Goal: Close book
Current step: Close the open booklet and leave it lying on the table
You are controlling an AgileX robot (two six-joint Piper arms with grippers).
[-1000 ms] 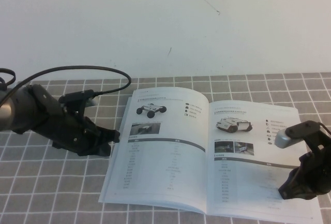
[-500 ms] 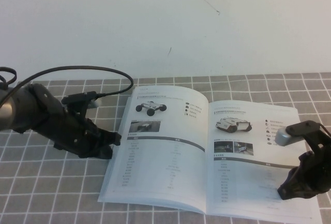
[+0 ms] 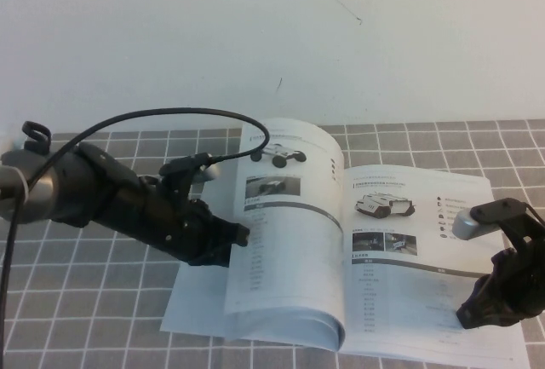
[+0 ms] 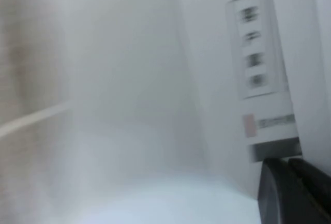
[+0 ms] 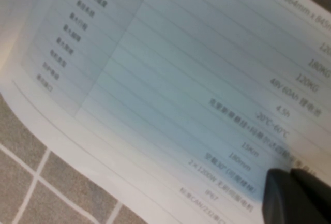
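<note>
— So where is the book?
— Open on the tabletop, from the middle to the right, near the front edge. Its left page stands up and curls over toward the right page, which lies flat.
— And the left gripper?
— Low at the raised page's outer edge, tip touching the paper. Jaws together, clamping nothing that I can see.
— The right gripper?
— Down on the flat right page, near the book's front right corner. Jaws together too, tip resting on the printed table.
</note>
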